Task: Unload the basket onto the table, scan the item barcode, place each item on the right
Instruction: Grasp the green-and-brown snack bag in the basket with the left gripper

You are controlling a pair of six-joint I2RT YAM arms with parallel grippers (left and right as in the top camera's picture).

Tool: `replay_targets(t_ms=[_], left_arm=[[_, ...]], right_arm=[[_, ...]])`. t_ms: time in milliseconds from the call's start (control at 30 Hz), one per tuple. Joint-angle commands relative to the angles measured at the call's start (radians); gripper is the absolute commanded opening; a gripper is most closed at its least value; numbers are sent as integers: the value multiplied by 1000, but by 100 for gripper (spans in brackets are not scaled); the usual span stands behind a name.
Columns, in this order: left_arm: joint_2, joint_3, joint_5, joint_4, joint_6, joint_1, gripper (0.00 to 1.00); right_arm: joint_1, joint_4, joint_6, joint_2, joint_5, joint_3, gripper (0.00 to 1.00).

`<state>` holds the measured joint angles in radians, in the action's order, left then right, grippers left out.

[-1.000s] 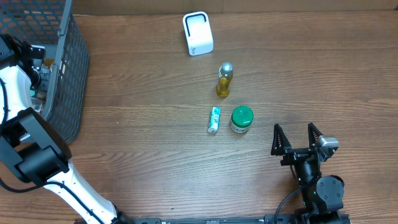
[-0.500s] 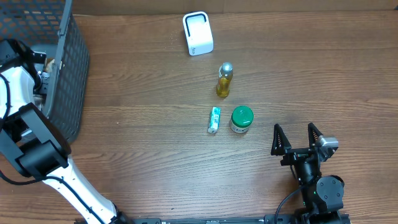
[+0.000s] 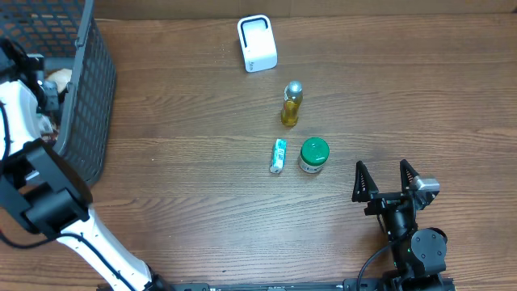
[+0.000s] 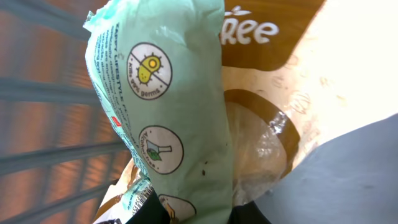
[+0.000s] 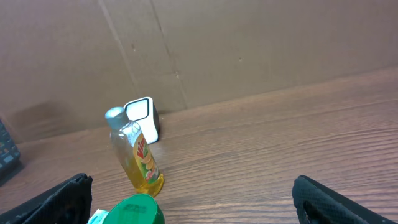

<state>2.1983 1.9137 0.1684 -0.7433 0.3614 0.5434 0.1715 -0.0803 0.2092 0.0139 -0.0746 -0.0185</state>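
My left gripper (image 3: pixel 50 81) is pinched on the mint-green film packet (image 4: pixel 174 112) inside the wire basket (image 3: pixel 90 97) at ten o'clock. My right gripper (image 3: pixel 380 166) sits agape at five o'clock. The packet looks light, soft and slippery, so I'd hold its plump middle, not a loose edge

This looks like a robotics lab bench dressed up as a shop checkout: a wood-grain table (image 3: pixel 202 210) with a white arm (image 3: pixel 48 202) at 8 o'clock and a black arm (image 3: pixel 404 230) at 5 o'clock, backed by a plain cardboard wall (image 5: pixel 249 43). The shop side shows in a wire basket (image 3: pixel 90 89) at 10 o'clock, a white barcode scanner (image 3: pixel 257 44) at 12 o'clock and small retail goods near the centre — a yellow bottle (image 3: pixel 292 103), a green-lidded jar (image 3: pixel 314 153), a little tube (image 3: pixel 279 155) — plus a green packet (image 4: pixel 168 112) seen close beside basket wires.
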Motion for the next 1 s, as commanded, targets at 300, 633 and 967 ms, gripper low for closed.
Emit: replay_targets(t_ms=[300,633,967], left_arm=[[-523,106,-126,32,-349,-10,10],[-720,106,-300,-219,-455,-181,16],[-681,45,-296,-550,-500,-446,17]], right_arm=[[-3,3,-5,-10,6,11,100],[-3,3,-5,-10,6,11,100],[-3,3,-5,-10,6,11,100]])
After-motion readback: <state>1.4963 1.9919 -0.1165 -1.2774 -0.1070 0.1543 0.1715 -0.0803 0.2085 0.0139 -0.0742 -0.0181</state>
